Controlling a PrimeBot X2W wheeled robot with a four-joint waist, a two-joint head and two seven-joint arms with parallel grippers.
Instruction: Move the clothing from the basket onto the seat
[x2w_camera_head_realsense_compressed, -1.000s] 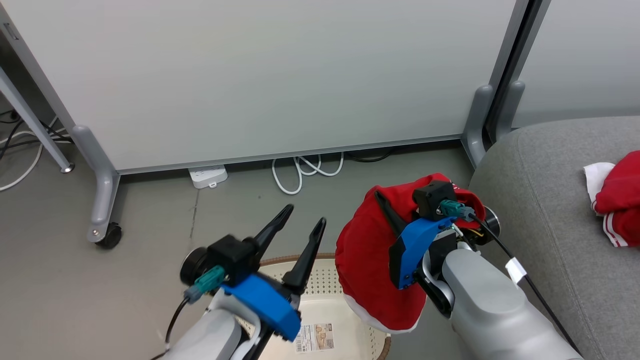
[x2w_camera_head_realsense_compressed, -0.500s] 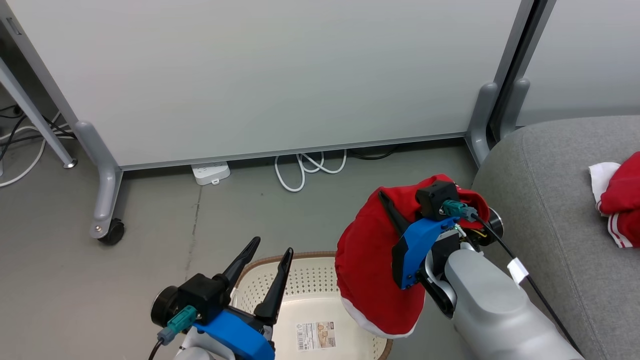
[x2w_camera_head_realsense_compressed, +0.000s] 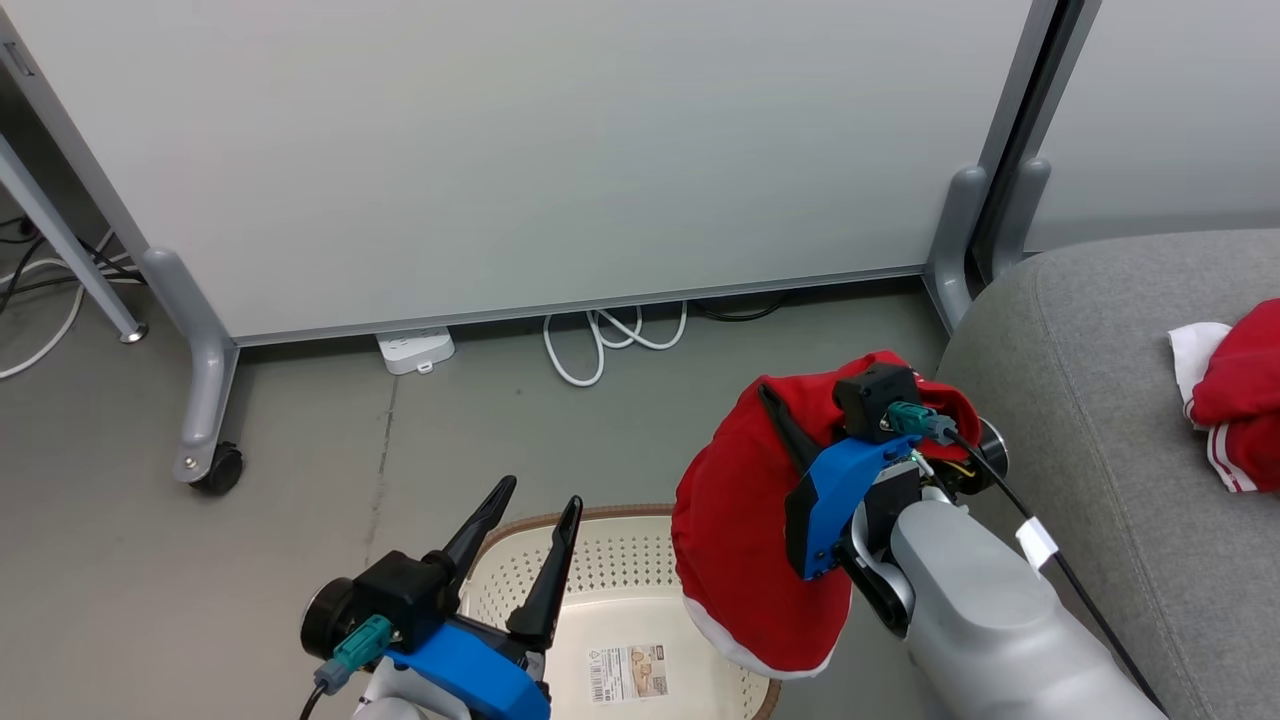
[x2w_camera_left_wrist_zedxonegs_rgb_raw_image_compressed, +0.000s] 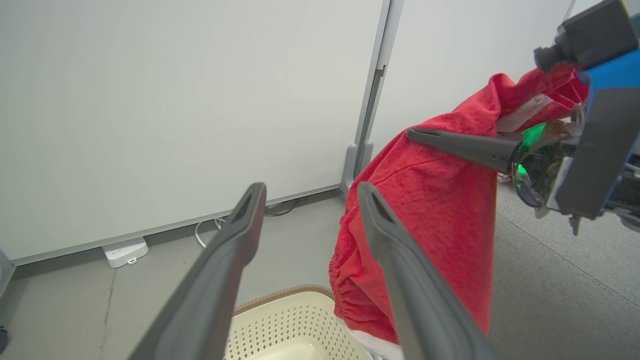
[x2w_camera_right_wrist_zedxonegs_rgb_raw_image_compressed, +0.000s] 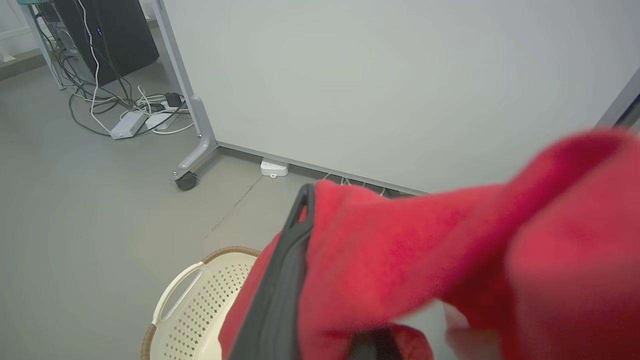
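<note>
Right hand (x2w_camera_head_realsense_compressed: 782, 415) clamped on a red garment (x2w_camera_head_realsense_compressed: 735, 540) held over the basket (x2w_camera_head_realsense_compressed: 600, 514), beside the grey seat (x2w_camera_head_realsense_compressed: 1100, 400), left hand (x2w_camera_head_realsense_compressed: 542, 492) spread wide and empty above the basket, second red garment (x2w_camera_head_realsense_compressed: 1240, 400) lying on the seat.

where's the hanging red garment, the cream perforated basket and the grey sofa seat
hanging red garment with white trim (x2w_camera_head_realsense_compressed: 735, 540), head view, on its draped front
cream perforated plastic basket (x2w_camera_head_realsense_compressed: 620, 565), head view, on the far inner wall
grey fabric sofa seat (x2w_camera_head_realsense_compressed: 1090, 400), head view, on bare cushion top

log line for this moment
right end effector: shut on red garment | left end effector: open near basket | second garment: on seat
</note>
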